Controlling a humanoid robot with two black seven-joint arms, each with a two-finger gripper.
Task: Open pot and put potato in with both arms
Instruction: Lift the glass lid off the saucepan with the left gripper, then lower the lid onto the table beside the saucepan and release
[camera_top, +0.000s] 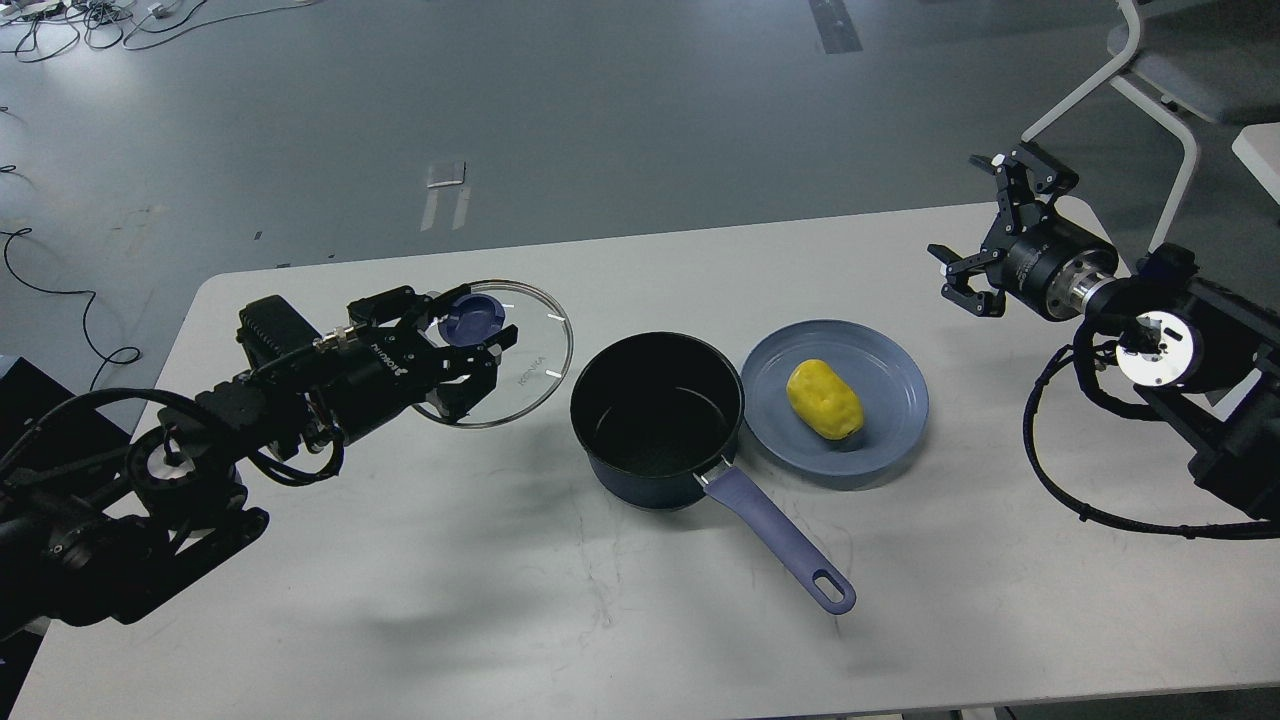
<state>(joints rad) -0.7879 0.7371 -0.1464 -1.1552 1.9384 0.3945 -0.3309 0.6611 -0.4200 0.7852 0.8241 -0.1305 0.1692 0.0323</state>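
Pot (657, 420) open on the white table (500, 600), black interior bare, purple handle (780, 540) angled toward the near right. Left gripper (462, 350) clamped on the purple knob (470, 318) of the glass lid (500, 355), fingers (475, 375) closed around it from both sides. Lid held tilted, to the left of the pot and clear of its rim; whether it touches the table cannot be told. Left arm (200, 450) stretched in from the lower left edge, black cables looping along it.

Right gripper (975, 235) held above the far right part of the table, fingers (1030, 175) spread wide, holding nothing. Well apart from plate and pot. Right arm (1190, 360) entering from the right edge, thick black cable (1060, 480) hanging in a loop beneath it.

Potato (824, 400) lying on the blue-grey plate (880, 440), just right of the pot, plate rim close against the pot's wall. Yellow, lumpy, lengthwise toward the near right.

Beyond the table, grey floor (600, 120) with taped marks, and a white chair frame (1150, 80) at the upper right.
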